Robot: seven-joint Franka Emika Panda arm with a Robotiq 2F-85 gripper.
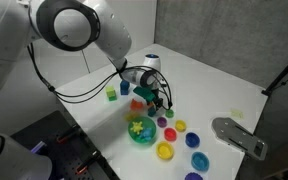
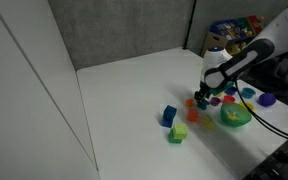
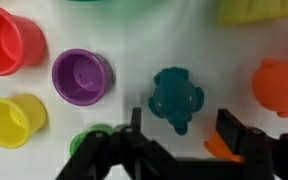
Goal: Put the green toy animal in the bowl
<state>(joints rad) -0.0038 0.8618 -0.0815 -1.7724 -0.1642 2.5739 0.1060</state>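
Wrist view shows the black two-finger claw [image 3: 179, 128] released, jaws spread wide. The teal-green plastic toy animal [image 3: 174, 98] lies on the white table just ahead, between the fingertips. The round teal-green plastic bowl [image 1: 149, 137] sits beyond it.

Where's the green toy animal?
In the wrist view the green toy animal sits between the purple cup and an orange toy, just ahead of the open gripper.

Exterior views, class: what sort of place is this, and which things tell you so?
Probably a lab test bench, not a home: a bare white table, plain grey panel walls, and small coloured cups laid out beside the robot arm.
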